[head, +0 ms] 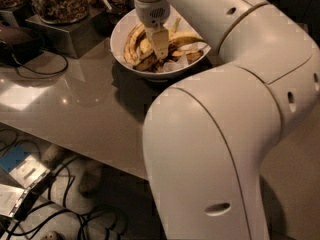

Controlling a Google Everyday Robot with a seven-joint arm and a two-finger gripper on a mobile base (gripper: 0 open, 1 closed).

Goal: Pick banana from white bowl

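The scene was dim and warm-toned, with the far corners nearly black. Light from above fell brightest on the robot's white arm (260,49) and on the rim of the white bowl (118,43), where the pincer (160,51) hung low inside. A pale glare lay on the glossy table (75,119) at the left, and the bowl cast a dark shadow in front of it.
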